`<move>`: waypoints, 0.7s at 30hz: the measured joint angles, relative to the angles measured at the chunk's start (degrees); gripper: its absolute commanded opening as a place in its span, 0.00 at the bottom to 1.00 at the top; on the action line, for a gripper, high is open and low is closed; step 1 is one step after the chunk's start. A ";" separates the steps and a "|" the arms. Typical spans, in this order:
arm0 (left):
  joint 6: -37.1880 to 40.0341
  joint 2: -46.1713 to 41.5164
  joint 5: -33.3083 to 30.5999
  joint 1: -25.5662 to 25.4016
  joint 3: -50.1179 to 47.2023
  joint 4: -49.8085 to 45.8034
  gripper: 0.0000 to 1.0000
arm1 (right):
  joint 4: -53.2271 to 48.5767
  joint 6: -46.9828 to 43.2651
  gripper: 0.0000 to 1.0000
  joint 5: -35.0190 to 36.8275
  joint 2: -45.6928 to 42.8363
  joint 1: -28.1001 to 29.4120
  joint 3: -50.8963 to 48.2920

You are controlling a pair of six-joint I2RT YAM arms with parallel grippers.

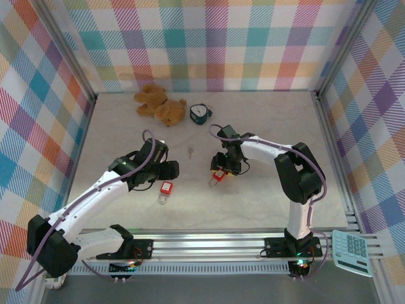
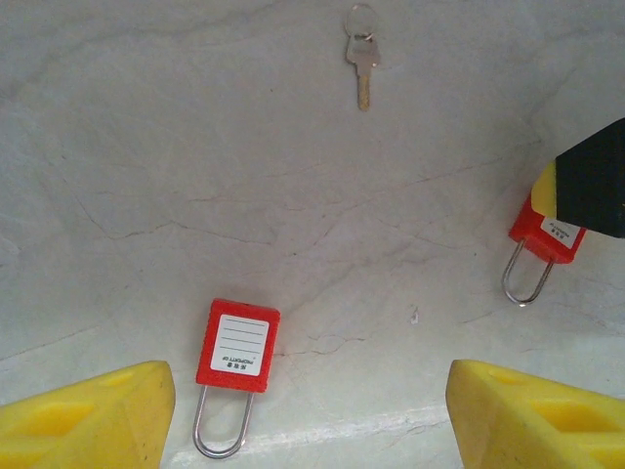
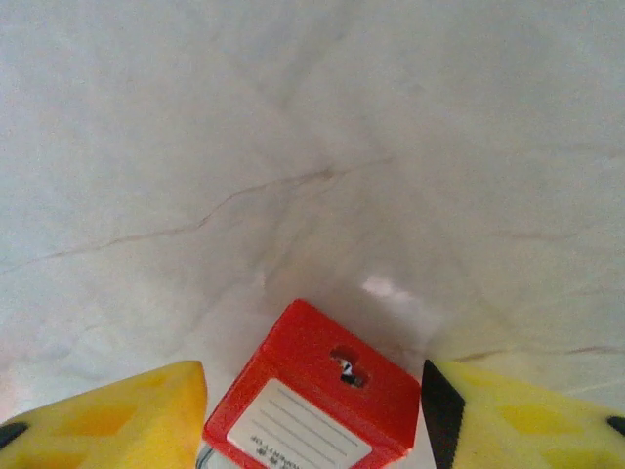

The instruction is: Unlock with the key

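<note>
Left gripper (image 2: 308, 383), 1 of 2, gapes wide and empty above a red plastic padlock w/ silver shackle (image 2: 237, 345), prob. awaiting its turn. Right gripper (image 3: 312, 393) straddles the 2nd red padlock (image 3: 314, 399), keyhole toward its cam, likely steadying it; can't tell if pinched. Small silvery metal key (image 2: 361, 63), just 1, lies loose at 1 o'clock from the 1st padlock.

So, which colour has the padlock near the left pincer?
The padlock is red with a white label; the left wrist view shows it best.
</note>
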 measured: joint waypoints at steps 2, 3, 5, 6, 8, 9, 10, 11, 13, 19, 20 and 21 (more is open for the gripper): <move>0.02 2.01 0.20 -0.33 0.66 -0.39 0.73 | -0.17 0.02 0.67 -1.36 -1.09 -0.13 0.00; 0.02 3.13 0.24 -0.59 1.16 -0.68 0.73 | -0.33 -0.02 0.67 -1.86 -1.99 -0.44 0.00; 0.02 5.92 0.46 -1.62 2.58 -0.72 0.72 | -0.70 -0.09 0.68 -2.54 -4.42 -1.51 0.00; 0.02 7.50 0.55 -2.32 3.45 -0.72 0.72 | -0.96 -0.26 0.68 -2.58 -5.73 -2.14 0.00; 0.07 11.30 0.61 -4.00 5.88 -0.76 0.72 | -1.44 -0.79 0.68 -2.45 -9.11 -4.22 -0.20; 0.09 13.14 0.55 -4.83 7.13 -0.72 0.72 | -1.44 -1.25 0.68 -2.40 -10.78 -5.42 -0.59; 0.26 15.37 0.48 -5.86 8.74 -0.79 0.72 | -1.49 -1.70 0.68 -2.38 -12.41 -6.75 -1.20; 0.37 17.77 0.52 -6.95 10.49 -0.72 0.72 | -1.53 -2.16 0.68 -2.36 -14.27 -8.37 -2.12; 1.03 22.03 0.57 -9.03 13.55 -0.68 0.71 | -1.73 -3.08 0.68 -2.36 -17.22 -11.23 -4.20; 3.76 37.42 0.50 -15.08 25.86 -2.12 0.69 | -2.91 -5.01 0.68 -1.88 -23.32 -17.64 -11.69; 4.39 39.98 0.52 -15.89 28.02 -2.51 0.69 | -3.17 -5.20 0.69 -1.92 -23.93 -18.01 -12.66; 4.76 42.10 0.52 -16.48 29.73 -2.64 0.69 | -3.30 -5.35 0.69 -1.92 -24.39 -18.23 -13.40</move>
